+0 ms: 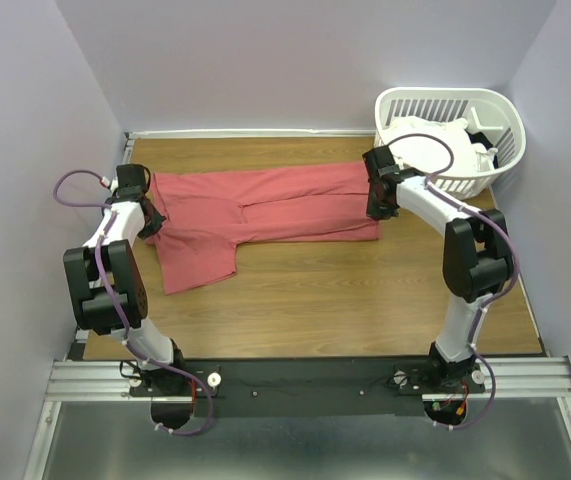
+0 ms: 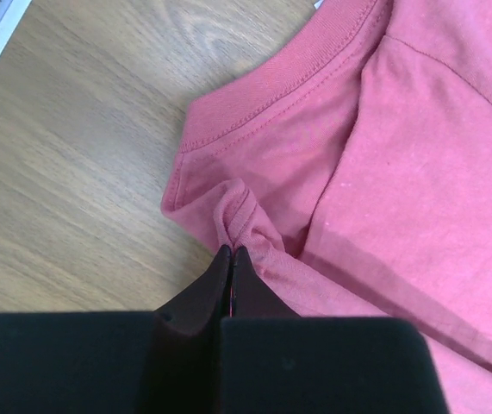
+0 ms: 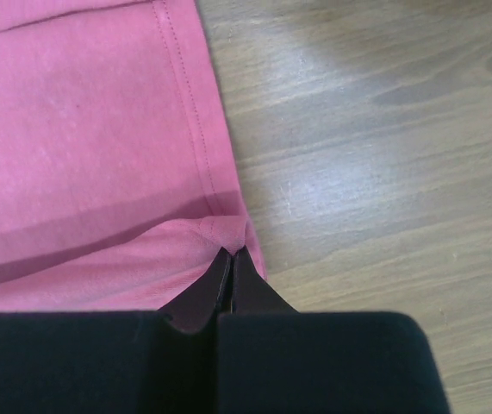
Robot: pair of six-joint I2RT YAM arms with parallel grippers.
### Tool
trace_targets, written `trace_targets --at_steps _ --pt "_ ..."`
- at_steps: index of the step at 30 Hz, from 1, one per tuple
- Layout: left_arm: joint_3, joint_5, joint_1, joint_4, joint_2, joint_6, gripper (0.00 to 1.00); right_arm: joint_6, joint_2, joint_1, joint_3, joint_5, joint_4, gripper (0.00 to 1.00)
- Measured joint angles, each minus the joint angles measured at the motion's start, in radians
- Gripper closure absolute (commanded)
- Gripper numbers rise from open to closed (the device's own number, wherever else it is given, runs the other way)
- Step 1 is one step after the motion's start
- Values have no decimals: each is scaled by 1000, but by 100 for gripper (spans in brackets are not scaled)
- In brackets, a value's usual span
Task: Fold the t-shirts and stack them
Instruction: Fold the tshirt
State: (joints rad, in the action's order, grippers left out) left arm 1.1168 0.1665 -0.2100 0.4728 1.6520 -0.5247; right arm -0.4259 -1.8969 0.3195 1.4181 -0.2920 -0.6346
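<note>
The coral-red t-shirt (image 1: pixel 265 210) lies stretched across the far part of the wooden table, folded lengthwise, one sleeve (image 1: pixel 197 262) hanging toward the front left. My left gripper (image 1: pixel 152 222) is shut on a pinch of the shirt's cloth beside the ribbed collar (image 2: pixel 289 86), which bunches at the fingertips (image 2: pixel 239 260). My right gripper (image 1: pixel 376 208) is shut on the shirt's hem corner (image 3: pixel 228 231) at the right end. White t-shirts (image 1: pixel 430 150) lie piled in the laundry basket.
The white slatted laundry basket (image 1: pixel 485 110) stands at the back right corner, just behind my right arm. Purple walls close in the table on the left, back and right. Bare wood (image 1: pixel 345 290) shows in front of the shirt.
</note>
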Motion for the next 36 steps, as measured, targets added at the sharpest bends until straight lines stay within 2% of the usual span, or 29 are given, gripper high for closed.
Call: trace_targets --at_steps 36 --pt "0 -3 0 -86 59 -23 100 1 -114 0 72 -37 66 98"
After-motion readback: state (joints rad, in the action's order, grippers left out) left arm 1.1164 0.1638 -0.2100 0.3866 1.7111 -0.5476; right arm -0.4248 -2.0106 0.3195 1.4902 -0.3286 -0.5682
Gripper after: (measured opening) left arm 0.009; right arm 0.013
